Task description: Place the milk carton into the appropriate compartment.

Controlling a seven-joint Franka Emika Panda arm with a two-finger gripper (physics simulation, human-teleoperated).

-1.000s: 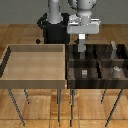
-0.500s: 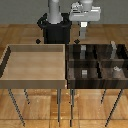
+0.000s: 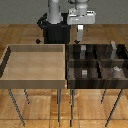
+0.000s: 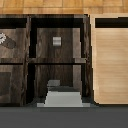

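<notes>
My gripper (image 3: 81,31) is shut on the milk carton (image 3: 81,38), a small white-grey box, and holds it in the air above the dark four-part divided bin (image 3: 70,70). It hangs over the back cell nearest the tan tray, the compartment (image 3: 82,53). In the wrist view the carton (image 4: 62,95) shows as a pale grey block over that dark cell (image 4: 35,85). My fingers are not clear in the wrist view.
A large undivided light-tan tray (image 3: 35,80) stands at the exterior view's left and touches the dark bin. A small grey block sits in the front cell nearest the tan tray; it shows in the wrist view (image 4: 56,41). Both bins stand on thin legs.
The gripper has shifted only slightly above the dark bin, with the carton still in its hold. Nothing else has moved.
</notes>
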